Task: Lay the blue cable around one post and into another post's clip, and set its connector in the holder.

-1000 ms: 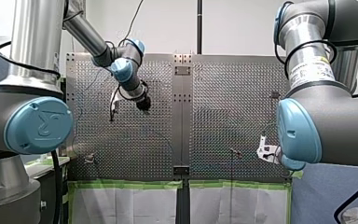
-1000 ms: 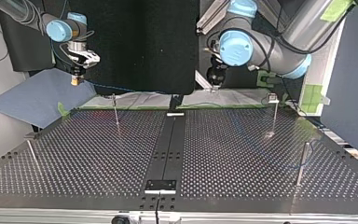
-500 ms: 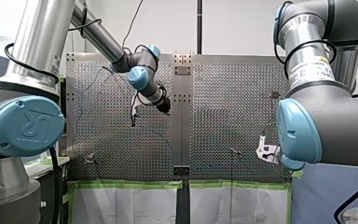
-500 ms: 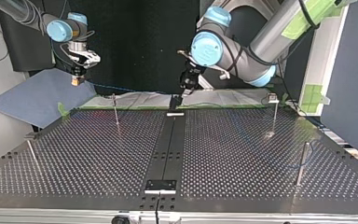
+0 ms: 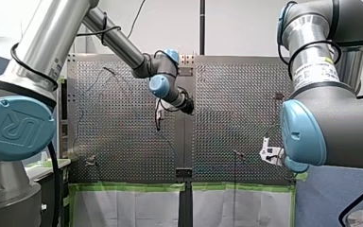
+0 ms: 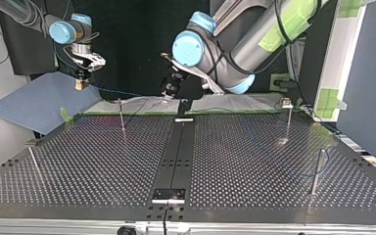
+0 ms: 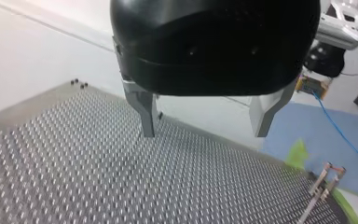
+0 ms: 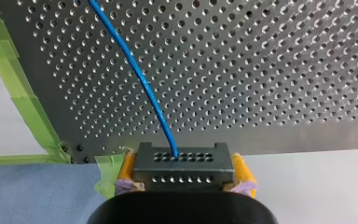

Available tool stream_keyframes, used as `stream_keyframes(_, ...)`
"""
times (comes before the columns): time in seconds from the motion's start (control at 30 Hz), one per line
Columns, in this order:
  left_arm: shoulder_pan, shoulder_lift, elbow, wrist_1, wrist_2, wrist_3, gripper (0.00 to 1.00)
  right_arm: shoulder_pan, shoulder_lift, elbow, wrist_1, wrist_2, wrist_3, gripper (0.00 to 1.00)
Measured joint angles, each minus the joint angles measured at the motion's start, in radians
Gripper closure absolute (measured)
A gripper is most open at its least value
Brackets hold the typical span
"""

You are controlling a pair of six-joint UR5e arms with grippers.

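In the right wrist view my right gripper (image 8: 182, 179) is shut on the black connector (image 8: 182, 165), with yellow pads (image 8: 240, 171) on both sides of it. The blue cable (image 8: 137, 77) leaves the connector and runs out over the perforated plate. In the top view this gripper (image 6: 81, 83) hangs above the table's far left corner, and the cable (image 6: 117, 92) trails from it. My left gripper (image 7: 205, 126) is open with nothing between its metal fingers. It hovers over the table's middle (image 6: 166, 95), also seen in the front view (image 5: 158, 117).
Thin posts stand on the table (image 6: 225, 161): one at the far left (image 6: 121, 116), one at the near left (image 6: 33, 160), one with a clip at the far right (image 6: 288, 117), one at the near right (image 6: 316, 171). A small black holder (image 6: 168, 194) sits at the near centre.
My left arm has swung from the front view's left toward the table's middle, with its gripper still open. My right arm has held still with the connector.
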Motion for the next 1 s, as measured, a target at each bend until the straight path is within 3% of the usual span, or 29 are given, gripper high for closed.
stream_keyframes(0.37, -0.07, -0.091, 0.027, 0.091, -0.001, -0.021, 0.0, 0.001, 0.0, 0.0, 0.0, -0.003, 0.0, 1.0)
stream_keyframes(1.0, -0.023, -0.257, 0.062, 0.258, -0.014, -0.032, 0.0, 0.002, 0.0, 0.0, 0.002, -0.003, 0.0, 1.0)
